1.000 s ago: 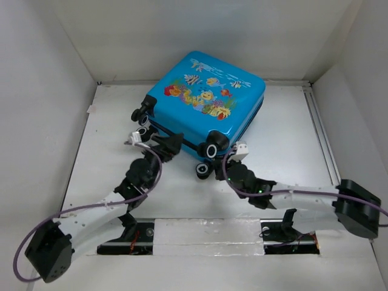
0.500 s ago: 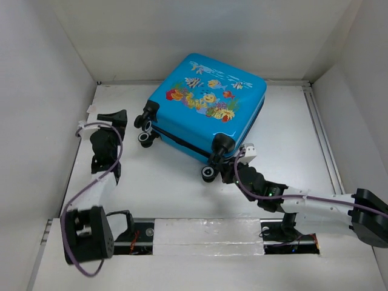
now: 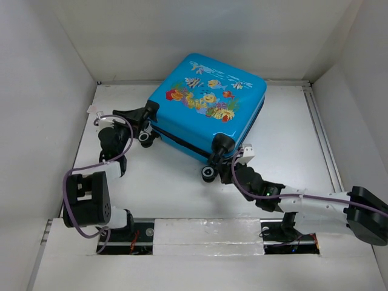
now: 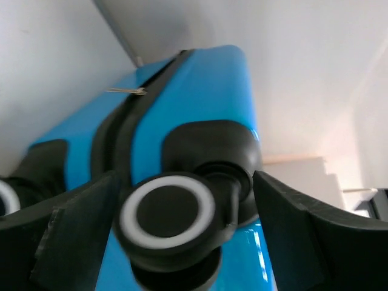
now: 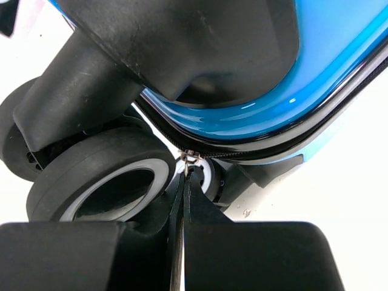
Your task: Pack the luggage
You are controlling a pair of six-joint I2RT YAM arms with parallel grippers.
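- Seen from the top view, the luggage (image 3: 206, 103) lies flat and closed on the white table (image 3: 285, 133), toward 12 o'clock from the table's middle, with its fish-and-coral face upward.
- Its black caster wheels run along the edge facing 7 to 8 o'clock, toward the arms.
- The left gripper (image 3: 138, 116) sits at the luggage's 9 o'clock corner, level with the wheels there.
- In the left wrist view its fingers (image 4: 73, 236) stand wide apart, one on each side of a caster wheel (image 4: 167, 212) with a white ring. The jaws are released and grasp nothing.
- Contact between those fingers and that wheel cannot be confirmed.
- A dark zip line (image 4: 130, 121) runs along the blue shell behind that wheel.
- The right gripper (image 3: 225, 173) is at the luggage's 6 o'clock corner, close against the wheels at that end.
- In the right wrist view its fingers are clenched together with only a thin seam between them.
- Their tips meet just below the small metal zipper pull (image 5: 190, 156), which hangs from the zip under the blue shell.
- Whether the pull tab is actually pinched between the tips cannot be told.
- A second white-ringed wheel (image 5: 103, 176) lies at 9 o'clock of those fingertips, just beside them.
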